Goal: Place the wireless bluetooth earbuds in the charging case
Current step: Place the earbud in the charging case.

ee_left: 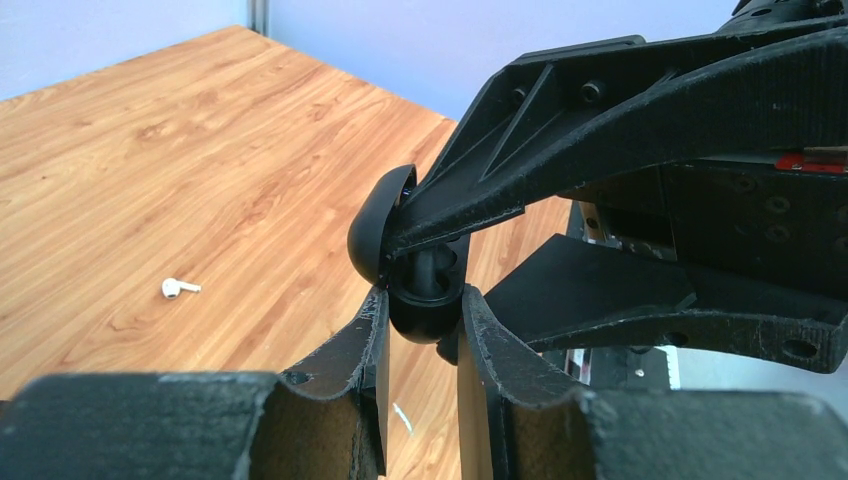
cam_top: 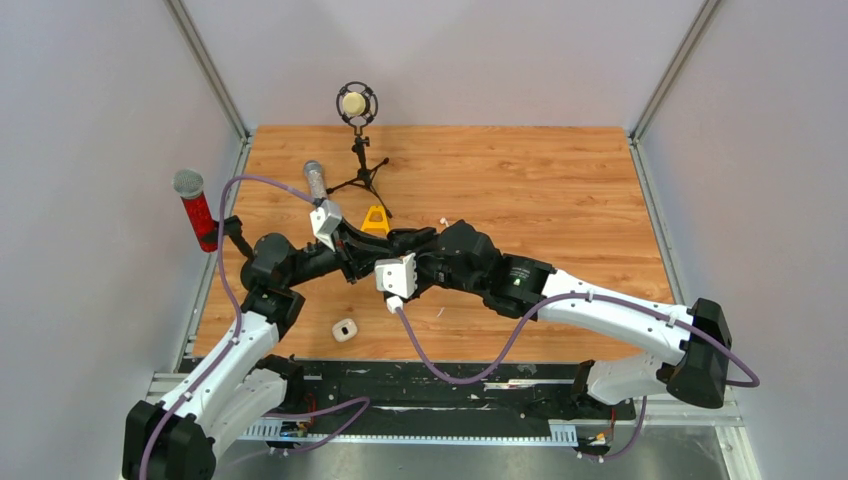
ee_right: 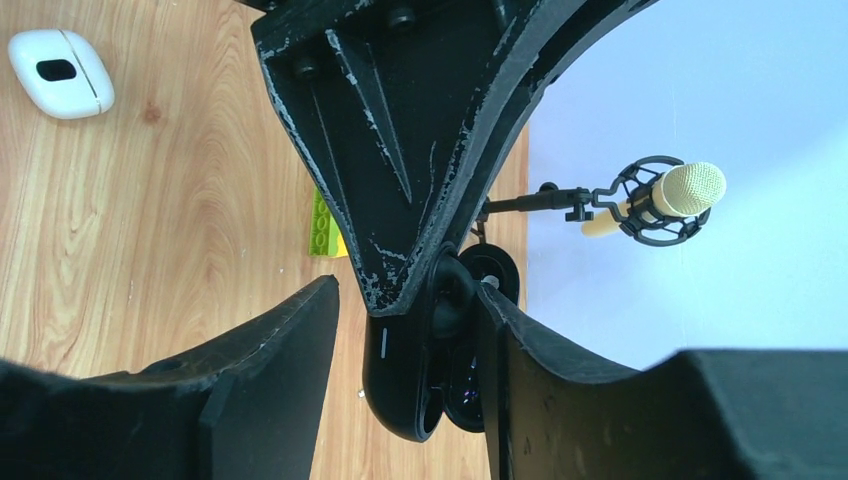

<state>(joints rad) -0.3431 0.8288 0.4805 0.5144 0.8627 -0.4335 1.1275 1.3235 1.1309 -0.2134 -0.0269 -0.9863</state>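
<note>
The white charging case (cam_top: 345,329) lies shut on the wooden table near the front, apart from both arms; it also shows at the top left of the right wrist view (ee_right: 60,72) with its dark spot up. One white earbud (ee_left: 180,288) lies loose on the table beyond the arms. My left gripper (ee_left: 422,300) is shut on a small black oval object (ee_left: 420,312) whose lid stands open, held above the table. My right gripper (ee_right: 405,290) is open around that black object (ee_right: 400,380): one finger touches the lid side, the other stands off with a gap.
A cream microphone (cam_top: 357,105) on a tripod stands at the back. A red microphone (cam_top: 197,215) and a silver one (cam_top: 315,180) are at the left. A yellow block (cam_top: 375,220) lies behind the grippers. Walls close in the table on three sides.
</note>
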